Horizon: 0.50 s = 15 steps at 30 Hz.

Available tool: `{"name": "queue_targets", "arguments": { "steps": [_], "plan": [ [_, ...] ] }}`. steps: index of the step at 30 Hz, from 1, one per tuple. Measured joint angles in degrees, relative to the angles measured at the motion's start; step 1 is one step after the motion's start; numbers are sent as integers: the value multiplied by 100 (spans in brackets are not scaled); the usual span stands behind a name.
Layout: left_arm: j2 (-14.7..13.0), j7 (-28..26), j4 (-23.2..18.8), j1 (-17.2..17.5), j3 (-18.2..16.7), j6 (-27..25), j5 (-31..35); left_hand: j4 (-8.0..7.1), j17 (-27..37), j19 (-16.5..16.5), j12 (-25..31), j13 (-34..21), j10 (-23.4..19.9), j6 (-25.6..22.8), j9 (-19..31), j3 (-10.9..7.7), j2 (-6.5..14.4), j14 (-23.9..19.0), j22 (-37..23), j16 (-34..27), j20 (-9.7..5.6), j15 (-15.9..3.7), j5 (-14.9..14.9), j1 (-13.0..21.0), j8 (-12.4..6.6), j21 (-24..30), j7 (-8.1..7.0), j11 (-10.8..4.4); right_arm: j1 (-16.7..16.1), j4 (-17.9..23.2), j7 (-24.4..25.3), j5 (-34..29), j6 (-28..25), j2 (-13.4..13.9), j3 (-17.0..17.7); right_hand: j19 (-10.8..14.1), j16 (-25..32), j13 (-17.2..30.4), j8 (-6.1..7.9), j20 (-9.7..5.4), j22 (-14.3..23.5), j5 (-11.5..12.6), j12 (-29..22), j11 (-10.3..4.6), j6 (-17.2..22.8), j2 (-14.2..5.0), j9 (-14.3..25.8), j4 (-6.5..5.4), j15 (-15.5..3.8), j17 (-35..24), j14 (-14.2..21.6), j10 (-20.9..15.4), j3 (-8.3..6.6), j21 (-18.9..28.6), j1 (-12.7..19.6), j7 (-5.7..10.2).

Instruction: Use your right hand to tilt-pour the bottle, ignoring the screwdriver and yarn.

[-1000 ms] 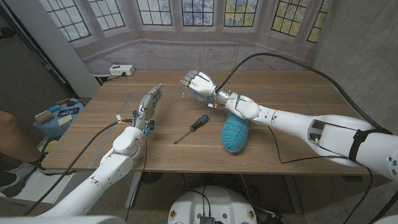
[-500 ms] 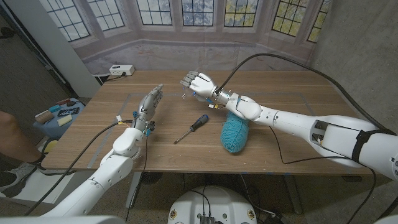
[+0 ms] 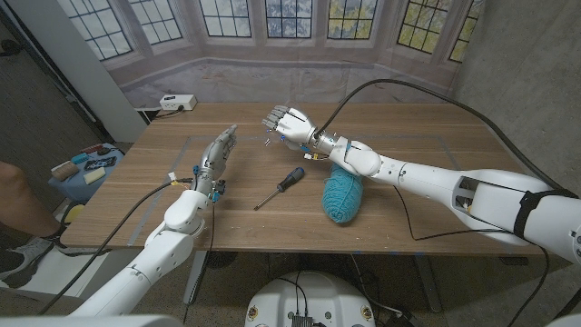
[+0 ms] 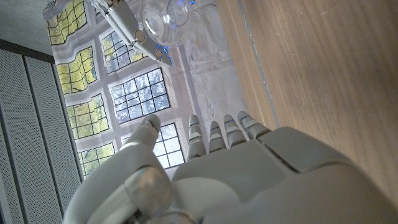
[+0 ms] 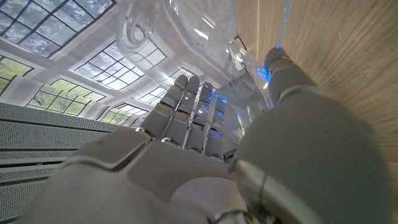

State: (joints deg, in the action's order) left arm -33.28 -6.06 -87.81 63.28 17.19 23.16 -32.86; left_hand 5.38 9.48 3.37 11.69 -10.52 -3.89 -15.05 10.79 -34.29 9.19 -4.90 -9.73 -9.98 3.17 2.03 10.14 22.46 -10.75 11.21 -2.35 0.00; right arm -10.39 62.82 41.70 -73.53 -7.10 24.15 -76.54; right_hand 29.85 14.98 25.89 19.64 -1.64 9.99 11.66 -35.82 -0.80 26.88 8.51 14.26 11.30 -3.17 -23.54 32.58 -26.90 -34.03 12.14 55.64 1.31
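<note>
On the table [image 3: 436,182], the screwdriver [image 3: 280,186] lies at centre, the yarn [image 3: 343,194] just beside it at three o'clock, the bottle [image 3: 272,125] in the right hand [image 3: 290,123] at twelve, the left hand [image 3: 218,152] at ten.

A wooden table [image 3: 436,136] stands before a backdrop of leaded windows [image 3: 227,16].

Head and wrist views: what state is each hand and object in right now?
right hand: grips the bottle, raised off the table
bottle: clear, held in the right hand's fingers
left hand: fingers straight, holding nothing
screwdriver: lying on the table, untouched
yarn: teal skein on the table under the right forearm
</note>
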Motion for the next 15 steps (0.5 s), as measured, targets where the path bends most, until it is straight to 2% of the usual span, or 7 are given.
{"name": "queue_targets", "arguments": {
  "steps": [15],
  "plan": [
    [3,-149,-45,26,-24,16,54,0,-1,0,0,0,0,0,0,0,0,0,0,0,0,0,0,0,0,0,0,0,-21,21,-30,28,22,-10,35,0,-38,2,-1,0,0,-2,12,5,-10,-14,-1,-2,12,1,10,8,2,-34,-14,-9]
  ]
}}
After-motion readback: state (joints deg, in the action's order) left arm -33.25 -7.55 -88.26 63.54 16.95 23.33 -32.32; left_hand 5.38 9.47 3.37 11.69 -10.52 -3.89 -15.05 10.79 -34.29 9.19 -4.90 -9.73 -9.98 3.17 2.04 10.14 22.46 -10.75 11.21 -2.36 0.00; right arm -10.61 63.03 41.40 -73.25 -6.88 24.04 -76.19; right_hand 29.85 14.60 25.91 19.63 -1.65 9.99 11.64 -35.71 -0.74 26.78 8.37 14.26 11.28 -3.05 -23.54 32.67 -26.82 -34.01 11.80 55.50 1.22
